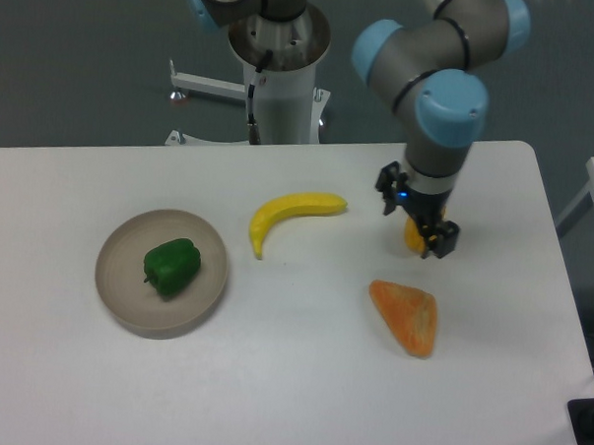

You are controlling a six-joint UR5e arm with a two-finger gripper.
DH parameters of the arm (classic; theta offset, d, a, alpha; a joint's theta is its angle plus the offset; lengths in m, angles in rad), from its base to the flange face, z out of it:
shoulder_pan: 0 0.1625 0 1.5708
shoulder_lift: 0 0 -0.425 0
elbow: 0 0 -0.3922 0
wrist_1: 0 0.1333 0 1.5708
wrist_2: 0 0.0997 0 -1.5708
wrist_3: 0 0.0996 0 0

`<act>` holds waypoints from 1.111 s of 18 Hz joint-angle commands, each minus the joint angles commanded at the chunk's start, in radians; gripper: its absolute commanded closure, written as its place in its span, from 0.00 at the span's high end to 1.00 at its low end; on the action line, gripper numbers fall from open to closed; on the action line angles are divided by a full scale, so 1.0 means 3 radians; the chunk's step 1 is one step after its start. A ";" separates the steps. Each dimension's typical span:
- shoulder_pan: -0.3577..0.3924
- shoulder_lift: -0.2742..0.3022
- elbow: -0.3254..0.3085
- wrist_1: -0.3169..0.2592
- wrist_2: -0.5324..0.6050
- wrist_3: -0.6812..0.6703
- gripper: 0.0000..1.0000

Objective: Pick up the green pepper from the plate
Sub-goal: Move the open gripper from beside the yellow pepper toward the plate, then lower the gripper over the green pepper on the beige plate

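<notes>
Glossy lumpy green pepper (172, 267) on matte round plate (117, 292); claw (422, 233) far right, open above yellow-orange obj.

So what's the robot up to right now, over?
Pincer far right, open above a small yellow thing. Green pepper untouched on plate. Banana between them.
</notes>
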 joint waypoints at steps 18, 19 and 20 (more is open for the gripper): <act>-0.1367 -0.0332 -0.0112 0.0087 -0.0010 -0.1941 1.00; -0.1402 -0.0363 -0.0112 0.0107 -0.0010 -0.1977 1.00; -0.1423 -0.0388 -0.0118 0.0168 -0.0010 -0.2013 1.00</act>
